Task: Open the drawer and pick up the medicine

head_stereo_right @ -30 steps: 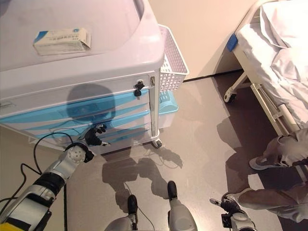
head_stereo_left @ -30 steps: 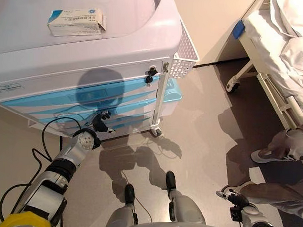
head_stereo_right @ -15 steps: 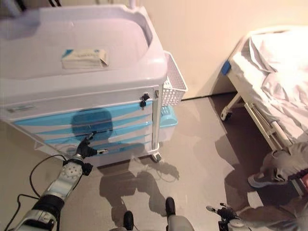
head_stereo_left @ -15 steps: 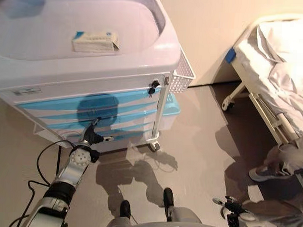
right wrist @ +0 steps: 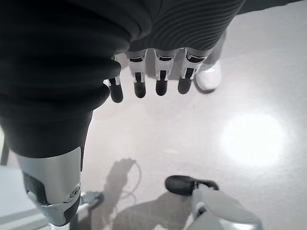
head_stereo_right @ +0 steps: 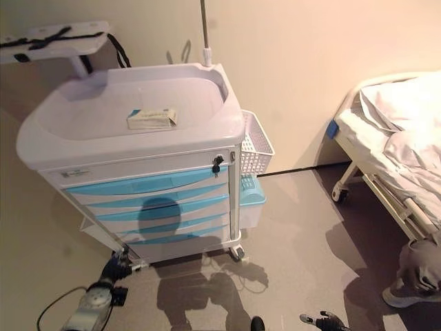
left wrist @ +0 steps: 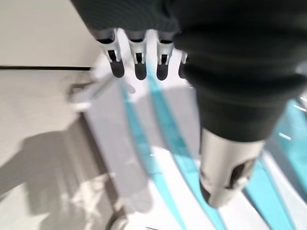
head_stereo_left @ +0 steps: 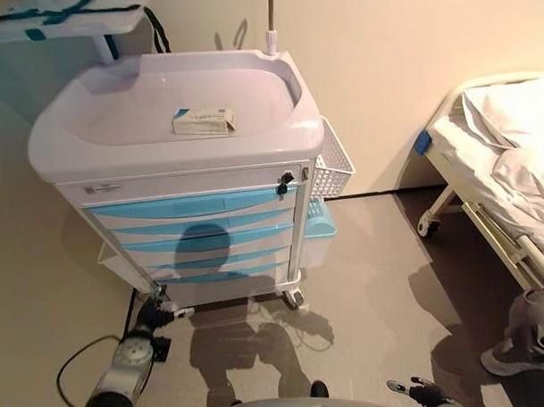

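Glossy plastic cart (head_stereo_left: 256, 145), paper medicine box (head_stereo_left: 203, 121), matt floor (head_stereo_left: 376, 287).

Left hand (head_stereo_left: 148, 311) and right hand (head_stereo_left: 419, 389), fingers relaxed.

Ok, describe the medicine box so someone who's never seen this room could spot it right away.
Find the white cart with blue drawer fronts against the wall. Its top is a shallow moulded tray, and the medicine box lies flat there. It is a small white carton with a blue edge, the only item on that top.

We see the right hand (right wrist: 144, 81) with fingers relaxed and empty above grey floor (right wrist: 240, 139), and a person's white shoe (right wrist: 209, 76) beyond the fingertips (partly hidden).
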Available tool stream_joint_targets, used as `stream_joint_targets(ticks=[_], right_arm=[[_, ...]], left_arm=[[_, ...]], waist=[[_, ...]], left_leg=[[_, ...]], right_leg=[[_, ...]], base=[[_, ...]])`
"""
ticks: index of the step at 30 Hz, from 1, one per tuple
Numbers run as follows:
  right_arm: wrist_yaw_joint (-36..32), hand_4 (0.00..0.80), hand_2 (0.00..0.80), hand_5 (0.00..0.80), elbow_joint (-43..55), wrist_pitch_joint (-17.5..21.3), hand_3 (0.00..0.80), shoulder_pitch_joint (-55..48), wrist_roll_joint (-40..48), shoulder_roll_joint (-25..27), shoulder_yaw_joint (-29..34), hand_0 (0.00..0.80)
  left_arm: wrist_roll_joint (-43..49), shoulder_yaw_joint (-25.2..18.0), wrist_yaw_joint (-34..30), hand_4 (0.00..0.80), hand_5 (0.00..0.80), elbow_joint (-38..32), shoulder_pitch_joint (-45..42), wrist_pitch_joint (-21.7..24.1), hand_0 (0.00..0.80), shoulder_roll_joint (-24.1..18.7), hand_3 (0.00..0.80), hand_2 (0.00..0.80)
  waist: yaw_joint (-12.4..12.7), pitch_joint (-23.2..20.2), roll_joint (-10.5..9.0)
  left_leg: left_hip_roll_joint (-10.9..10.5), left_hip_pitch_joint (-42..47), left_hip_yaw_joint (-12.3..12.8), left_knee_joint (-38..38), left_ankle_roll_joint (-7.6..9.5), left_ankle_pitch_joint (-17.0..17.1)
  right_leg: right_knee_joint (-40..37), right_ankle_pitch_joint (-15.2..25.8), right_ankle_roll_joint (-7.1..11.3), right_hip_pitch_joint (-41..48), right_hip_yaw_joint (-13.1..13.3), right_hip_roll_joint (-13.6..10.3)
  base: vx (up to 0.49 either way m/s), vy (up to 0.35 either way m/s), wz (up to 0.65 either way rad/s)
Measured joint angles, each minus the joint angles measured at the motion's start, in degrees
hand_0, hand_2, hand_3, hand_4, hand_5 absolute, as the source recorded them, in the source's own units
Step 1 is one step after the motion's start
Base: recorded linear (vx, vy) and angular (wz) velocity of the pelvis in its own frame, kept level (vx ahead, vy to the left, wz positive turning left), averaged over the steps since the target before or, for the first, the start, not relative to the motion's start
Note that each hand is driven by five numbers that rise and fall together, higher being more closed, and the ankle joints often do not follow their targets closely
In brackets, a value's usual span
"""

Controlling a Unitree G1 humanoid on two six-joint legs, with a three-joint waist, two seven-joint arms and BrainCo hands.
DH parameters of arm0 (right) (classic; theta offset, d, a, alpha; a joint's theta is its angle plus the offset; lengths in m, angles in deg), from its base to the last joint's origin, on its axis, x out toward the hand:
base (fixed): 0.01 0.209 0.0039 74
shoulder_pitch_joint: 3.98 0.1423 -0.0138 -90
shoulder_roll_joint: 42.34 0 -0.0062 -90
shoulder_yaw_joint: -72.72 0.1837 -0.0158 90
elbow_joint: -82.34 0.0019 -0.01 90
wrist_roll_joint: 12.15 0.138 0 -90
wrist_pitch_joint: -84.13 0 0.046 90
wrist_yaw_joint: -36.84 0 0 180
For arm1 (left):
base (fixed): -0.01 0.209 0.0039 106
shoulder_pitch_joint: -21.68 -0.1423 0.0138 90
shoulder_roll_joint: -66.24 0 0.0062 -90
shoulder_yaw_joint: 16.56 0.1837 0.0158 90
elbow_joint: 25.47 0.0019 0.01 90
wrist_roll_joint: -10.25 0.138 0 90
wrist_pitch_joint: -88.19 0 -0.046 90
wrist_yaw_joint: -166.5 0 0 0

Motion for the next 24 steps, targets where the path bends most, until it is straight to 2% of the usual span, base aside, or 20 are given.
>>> stream_joint_targets(ticks=[5, 10, 11, 19, 24], right_arm=[[0.04, 0.000, 0.000, 0.000, -1.60, -0.59, 0.000, -0.23, -0.73, 0.18, 0.19, 0.000], [0.05, 0.000, 0.000, 0.000, -2.27, -0.89, 0.000, -0.35, -0.82, 0.34, 0.95, 0.000], [0.06, 0.000, 0.000, 0.000, -2.27, -0.92, 0.000, -0.30, -1.20, 0.38, 0.92, 0.000], [-0.08, 0.000, 0.000, 0.000, -2.62, -0.97, 0.000, -0.69, -2.21, 0.43, 0.82, 0.000], [-0.38, 0.000, 0.000, 0.000, -2.65, -0.97, 0.000, -1.12, -2.37, 0.43, 0.81, 0.000]], left_arm=[[-0.16, -0.06, -0.41, 0.000, 0.000, 11.89, -0.95, -1.05, 0.000, 0.69, 0.000, 0.000], [-0.65, -0.06, -0.65, 0.000, 0.000, 17.77, -1.27, -1.23, 0.000, 1.12, 0.000, 0.000], [-0.63, -0.06, -0.95, 0.000, 0.000, 20.70, -0.51, -1.71, 0.000, 1.39, 0.000, 0.000], [0.67, -0.09, -1.58, 0.000, 0.000, 30.08, -0.10, -3.04, 0.000, 1.88, 0.000, 0.000], [0.68, -0.07, -1.73, 0.000, 0.000, 30.57, -0.43, -3.82, 0.000, 1.89, 0.000, 0.000]], waist=[[1.08, -0.92, 0.15], [1.20, -1.81, 0.16], [1.07, -1.95, 0.32], [0.99, -2.44, 0.54], [1.12, -3.32, 0.27]], left_leg=[[0.17, 0.89, -0.98, 0.14, -0.24, -0.17], [0.18, 0.92, -1.89, 0.16, -0.28, -0.20], [0.19, 1.07, -1.96, 0.26, -0.29, -0.21], [0.32, 1.79, -2.03, 0.10, -0.46, -0.43], [0.39, 1.74, -2.15, 0.05, -0.66, -0.56]], right_leg=[[0.00, -0.66, -0.10, 1.19, -1.09, 0.06], [0.01, -1.01, -0.11, 1.80, -1.84, 0.02], [0.01, -1.04, -0.12, 1.96, -2.01, 0.06], [0.02, -1.54, -0.49, 2.67, -2.28, 0.11], [0.05, -1.59, -0.54, 2.60, -2.39, 0.14]], base=[[0.012, 0.007, 0.09], [0.009, 0.010, 0.11], [0.000, 0.000, 0.00], [0.000, 0.000, 0.00], [0.000, 0.000, 0.00]])
